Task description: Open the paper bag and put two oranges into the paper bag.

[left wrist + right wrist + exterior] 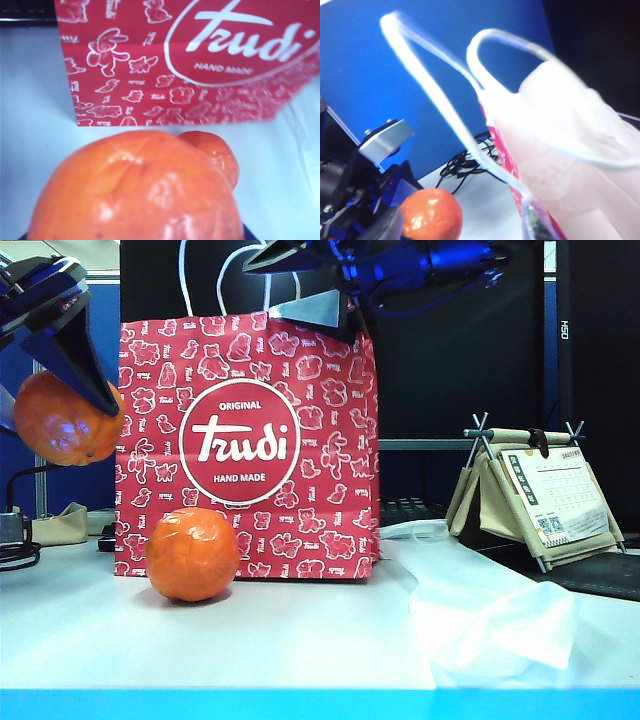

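Note:
The red paper bag (250,450) stands upright mid-table, its white cord handles (230,275) sticking up. One orange (192,553) lies on the table against the bag's front lower left, also seen as the small orange (215,152) in the left wrist view. My left gripper (62,390) hangs left of the bag near its top, shut on the other orange (52,425), which fills the left wrist view (135,190). My right gripper (300,285) hovers open at the bag's top rim; its fingers straddle the rim (457,227) beside the handles (445,110), with the pale inside of the bag (570,165) showing.
A thin white plastic sheet (490,610) lies on the table right of the bag. Behind it stands a desk calendar on a small frame (535,495). Cables (15,545) and a beige item (62,525) sit at the far left. The table's blue front edge (320,705) runs below.

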You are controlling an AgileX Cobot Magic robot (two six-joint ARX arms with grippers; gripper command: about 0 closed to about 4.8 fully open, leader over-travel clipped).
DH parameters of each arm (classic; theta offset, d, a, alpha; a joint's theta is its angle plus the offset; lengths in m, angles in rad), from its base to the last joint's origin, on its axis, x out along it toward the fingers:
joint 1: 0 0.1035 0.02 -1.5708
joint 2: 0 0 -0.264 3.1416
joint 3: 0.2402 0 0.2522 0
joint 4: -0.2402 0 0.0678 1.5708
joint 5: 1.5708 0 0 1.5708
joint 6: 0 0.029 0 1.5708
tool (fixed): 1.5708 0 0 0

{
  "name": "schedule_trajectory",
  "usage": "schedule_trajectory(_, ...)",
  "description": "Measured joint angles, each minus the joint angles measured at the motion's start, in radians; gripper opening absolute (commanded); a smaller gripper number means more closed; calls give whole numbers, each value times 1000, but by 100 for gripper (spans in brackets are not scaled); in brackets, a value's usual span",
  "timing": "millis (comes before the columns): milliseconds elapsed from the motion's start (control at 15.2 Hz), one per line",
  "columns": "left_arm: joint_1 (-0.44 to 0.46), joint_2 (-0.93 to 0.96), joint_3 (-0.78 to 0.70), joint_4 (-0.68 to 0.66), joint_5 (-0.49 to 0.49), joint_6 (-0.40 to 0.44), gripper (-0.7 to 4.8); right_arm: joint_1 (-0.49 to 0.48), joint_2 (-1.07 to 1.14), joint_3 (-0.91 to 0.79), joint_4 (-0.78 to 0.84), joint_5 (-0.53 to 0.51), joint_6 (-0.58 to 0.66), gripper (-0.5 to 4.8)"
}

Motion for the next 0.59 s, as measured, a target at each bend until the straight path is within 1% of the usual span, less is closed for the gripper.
schedule_trajectory(198,0,0,0,0,7,11,-5,9,-6,43,-7,-2,0,306)
schedule_trajectory(396,0,0,0,-1,7,12,-5,8,-9,74,-59,0,0,306)
schedule_trajectory(594,0,0,0,-1,21,19,-5,8,-17,85,-126,0,-33,306)
